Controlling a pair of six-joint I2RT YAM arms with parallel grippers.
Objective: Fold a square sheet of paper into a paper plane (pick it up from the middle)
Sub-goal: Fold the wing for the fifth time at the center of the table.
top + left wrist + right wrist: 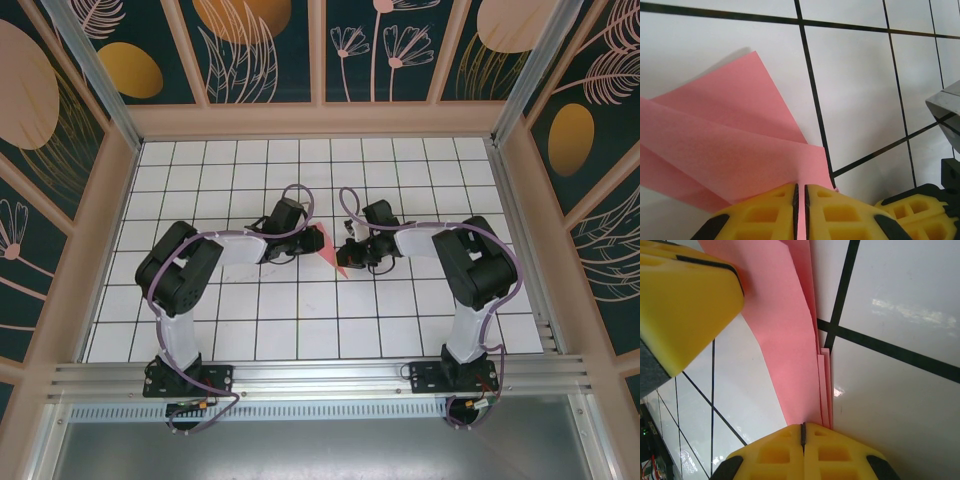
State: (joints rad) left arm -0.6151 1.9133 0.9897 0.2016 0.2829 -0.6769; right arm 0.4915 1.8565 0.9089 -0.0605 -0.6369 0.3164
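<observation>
Nearby, right claw (803,437) crowds left claw (800,200); right pinches paper plane (725,140).

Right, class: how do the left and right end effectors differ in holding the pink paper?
The left end effector meets the pink paper from the left, the right end effector from the right. Left is over broad flaps; right pinches a narrow stack of edges. Only the right is shut on it.

Nothing can be read — no text, label, brand, number or sign
</observation>
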